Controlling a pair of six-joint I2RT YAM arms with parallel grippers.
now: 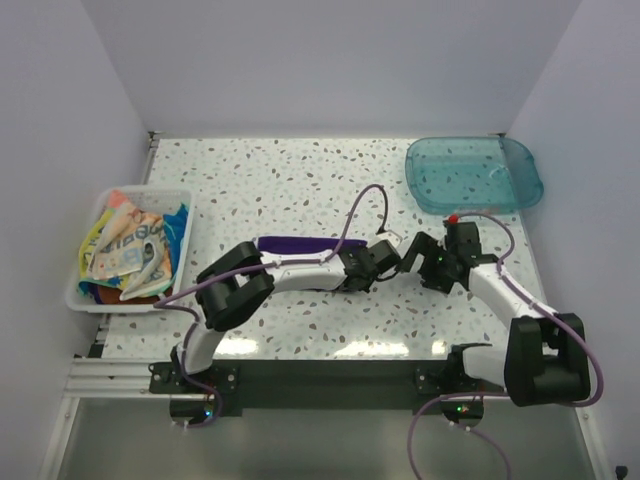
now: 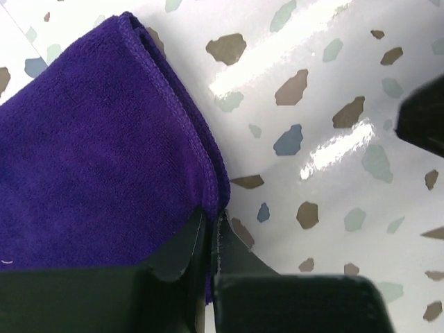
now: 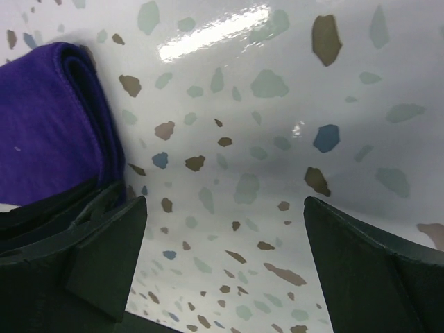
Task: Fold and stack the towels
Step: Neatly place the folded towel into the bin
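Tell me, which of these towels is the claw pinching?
The plain purple towel, folded on the table; the left claw is shut on its edge. The other, patterned towels sit heaped in the white basket.

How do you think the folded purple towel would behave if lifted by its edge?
Probably floppy: the purple towel is soft cloth, so its layers would likely droop open from the left fingers pinching its edge. It looks light. Pushed, it might bunch on the glossy table.

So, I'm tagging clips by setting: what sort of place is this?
Probably a robotics lab cell, not a home: the left arm and right arm bolted at the edge of a terrazzo table, boxed in by plain white walls.
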